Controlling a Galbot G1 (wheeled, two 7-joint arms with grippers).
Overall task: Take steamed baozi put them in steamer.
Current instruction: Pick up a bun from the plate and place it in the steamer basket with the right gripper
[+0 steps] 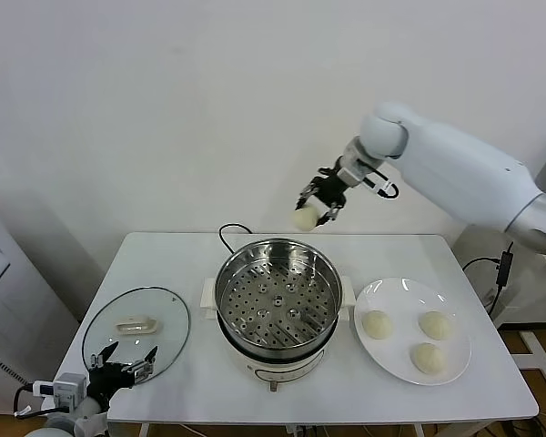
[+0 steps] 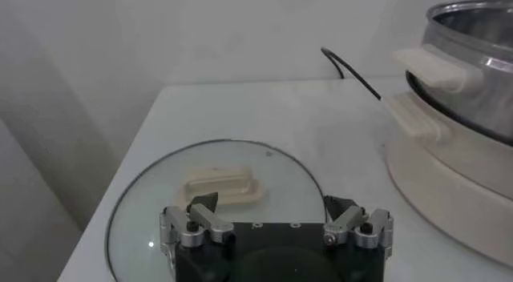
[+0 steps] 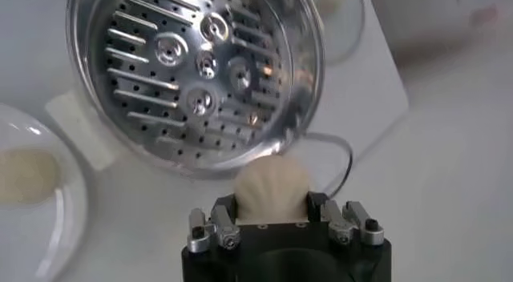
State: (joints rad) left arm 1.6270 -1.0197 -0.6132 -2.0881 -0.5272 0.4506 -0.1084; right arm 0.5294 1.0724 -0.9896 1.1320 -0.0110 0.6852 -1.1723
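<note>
My right gripper (image 1: 311, 212) is shut on one cream-white baozi (image 1: 304, 218), held in the air just beyond the far rim of the steamer (image 1: 226, 273). In the right wrist view that baozi (image 3: 271, 189) sits between the fingers, with the steamer's perforated tray (image 3: 192, 71) bare below. Three more baozi (image 1: 376, 324) lie on the white plate (image 1: 389, 369) to the right of the steamer. My left gripper (image 1: 126, 361) is parked open at the front left, over the near edge of the glass lid (image 1: 168, 314).
The glass lid with its cream handle (image 2: 227, 187) lies flat on the left of the white table (image 1: 491, 382). A black cord (image 1: 229, 233) runs out behind the steamer. The table's front edge is close to the plate and the lid.
</note>
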